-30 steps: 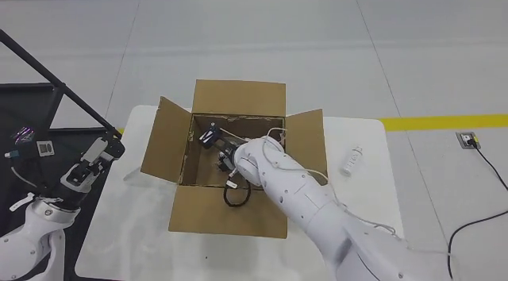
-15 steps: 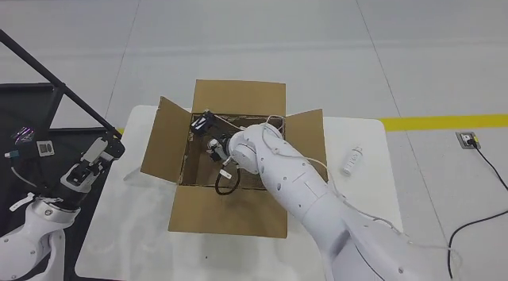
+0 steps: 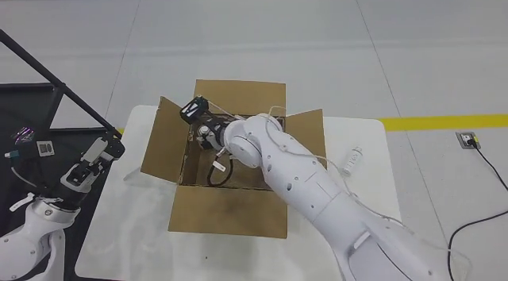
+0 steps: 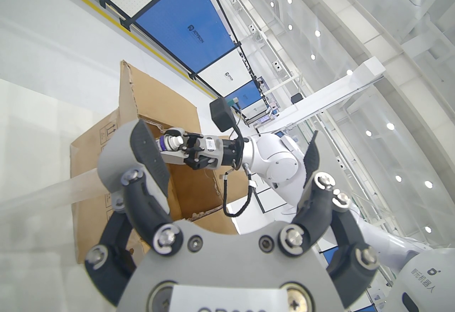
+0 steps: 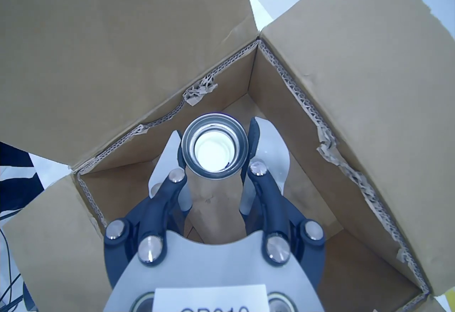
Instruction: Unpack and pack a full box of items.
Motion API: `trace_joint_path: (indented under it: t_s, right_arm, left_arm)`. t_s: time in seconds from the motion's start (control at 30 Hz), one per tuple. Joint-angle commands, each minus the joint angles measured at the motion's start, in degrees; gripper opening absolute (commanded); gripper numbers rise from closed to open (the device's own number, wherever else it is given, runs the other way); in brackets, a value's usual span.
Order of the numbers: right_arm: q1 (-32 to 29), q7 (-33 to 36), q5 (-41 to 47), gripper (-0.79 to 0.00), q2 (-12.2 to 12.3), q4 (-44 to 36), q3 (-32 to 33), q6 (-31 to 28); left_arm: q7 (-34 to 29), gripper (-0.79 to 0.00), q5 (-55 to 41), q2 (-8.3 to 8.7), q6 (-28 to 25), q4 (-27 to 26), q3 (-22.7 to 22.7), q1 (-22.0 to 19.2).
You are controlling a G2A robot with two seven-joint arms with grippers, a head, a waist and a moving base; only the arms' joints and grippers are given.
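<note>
A white desk [image 3: 119, 225] carries an open cardboard box [image 3: 230, 213] with all four flaps folded outward. In the right wrist view the box's [image 5: 106, 25] torn corrugated edges and brown inner walls are plain to see.

The right arm stretches over the box from the robot's side. Its right gripper [image 3: 208, 133] sits over the box's opening, towards the far left corner and close beside the left flap. The jaws are pinching a can [image 5: 214, 164] by its sides, one jaw on each flank. The can's metal-rimmed round end, pale in its hollow, faces the wrist camera, and the right gripper [image 5: 215, 137] holds it above the box floor. From the left wrist view the same can [image 4: 167, 142] shows a purple band and a white tip, and it juts out from the jaws just above the edge of the box. A black cable loop [image 3: 216, 176] hangs from the right arm into the opening.

The left gripper [image 3: 107, 148] hangs off the desk's left edge, well apart from the box. Its jaws are spread wide with nothing between them [image 4: 227, 146].

A small white bottle [image 3: 354, 159] lies on the desk just beyond the box's right flap.
</note>
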Motion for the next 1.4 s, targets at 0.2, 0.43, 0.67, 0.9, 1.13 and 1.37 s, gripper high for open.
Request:
trace_joint_path:
  t_s: [0.2, 0.43, 0.67, 0.9, 1.13, 1.37]
  right_arm:
    - [-16.58, 11.12, -13.14, -0.785, 9.14, -34.7, 13.92, 5.78]
    - [-32.51, 18.96, -25.57, -0.785, 13.69, -59.69, 26.37, 7.8]
    - [-46.11, 20.68, -33.88, -0.785, 16.06, -75.76, 39.67, 11.5]
    - [-57.04, 19.34, -37.2, -0.785, 17.19, -81.99, 50.45, 14.55]
    - [-60.99, 19.01, -34.16, -0.785, 17.68, -75.95, 55.84, 14.4]
    - [-63.75, 17.52, -31.41, -0.785, 18.04, -69.72, 58.23, 13.88]
  left_arm:
    - [0.0, 0.0, 0.0, 0.0, 0.0, 0.0, 0.0, 0.0]
    - [0.0, 0.0, 0.0, 0.0, 0.0, 0.0, 0.0, 0.0]
    - [0.0, 0.0, 0.0, 0.0, 0.0, 0.0, 0.0, 0.0]
    - [0.0, 0.0, 0.0, 0.0, 0.0, 0.0, 0.0, 0.0]
    - [0.0, 0.0, 0.0, 0.0, 0.0, 0.0, 0.0, 0.0]
    - [0.0, 0.0, 0.0, 0.0, 0.0, 0.0, 0.0, 0.0]
